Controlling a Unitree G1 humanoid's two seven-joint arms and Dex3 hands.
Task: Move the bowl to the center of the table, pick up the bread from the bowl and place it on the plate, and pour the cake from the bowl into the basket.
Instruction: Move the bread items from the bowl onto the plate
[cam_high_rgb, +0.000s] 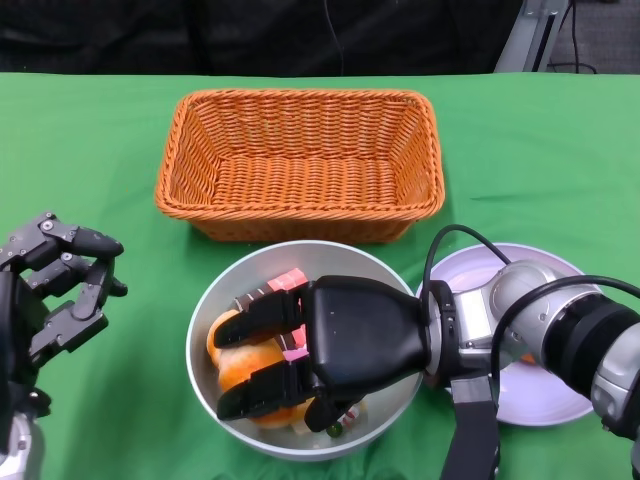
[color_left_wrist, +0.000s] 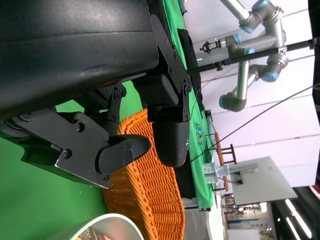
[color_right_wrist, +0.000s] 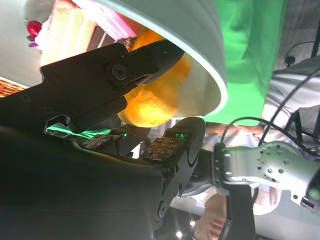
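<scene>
The silver bowl (cam_high_rgb: 215, 300) stands on the green cloth just in front of the basket (cam_high_rgb: 300, 160). My right hand (cam_high_rgb: 340, 345) reaches into it from the right, and its fingers wrap the orange-yellow bread (cam_high_rgb: 232, 362). In the right wrist view the bread (color_right_wrist: 150, 102) sits between the fingers against the bowl (color_right_wrist: 200, 55) wall. The pink and white cake (cam_high_rgb: 285, 282) lies in the bowl behind the fingers, partly hidden. The lilac plate (cam_high_rgb: 545, 400) lies to the right, under my right forearm. My left hand (cam_high_rgb: 60, 285) hovers empty at the lower left, fingers apart.
The orange wicker basket is empty and fills the middle of the table's far half. In the left wrist view the basket (color_left_wrist: 150, 195) shows beyond the left hand (color_left_wrist: 125, 125), with the bowl rim (color_left_wrist: 107, 222) beside it. Green cloth lies bare left of the bowl.
</scene>
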